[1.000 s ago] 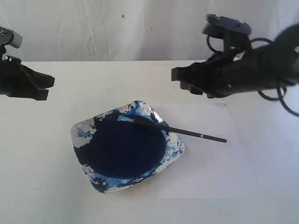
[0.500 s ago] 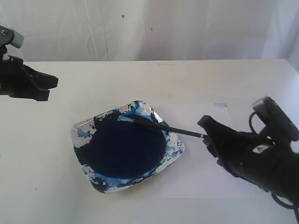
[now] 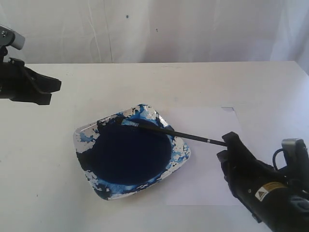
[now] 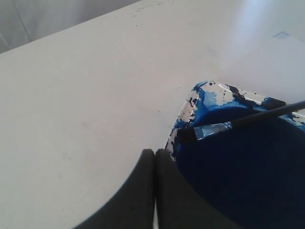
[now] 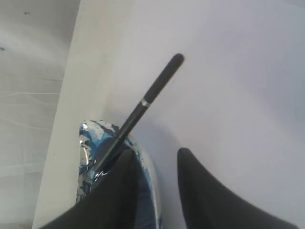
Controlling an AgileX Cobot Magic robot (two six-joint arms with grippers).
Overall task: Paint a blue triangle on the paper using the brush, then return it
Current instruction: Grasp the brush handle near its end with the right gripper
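The black-handled brush (image 3: 178,134) rests across the paint dish (image 3: 87,137), bristles over the dark blue pool and handle end out over the white paper (image 3: 207,174). My right gripper (image 3: 227,147) stands open low over the paper, right at the handle's end, gripping nothing. In the right wrist view the brush (image 5: 152,93) lies ahead of that gripper (image 5: 156,152), over the paper (image 5: 228,95). My left gripper (image 3: 48,89) hovers shut and empty at the far left; its wrist view shows the gripper (image 4: 155,152), the brush tip (image 4: 209,130) and the dish rim (image 4: 190,102). No blue triangle shows on the paper.
The dish holds a round pool of navy paint (image 3: 128,154) and sits left of the paper, overlapping its edge. A white backdrop (image 3: 154,29) rises behind the table's far edge. Bare tabletop (image 3: 43,183) lies in front of the left arm.
My right arm has swung down from the back right to the front right, ending low at the brush handle's end. The brush, the dish and the left arm have stayed put.
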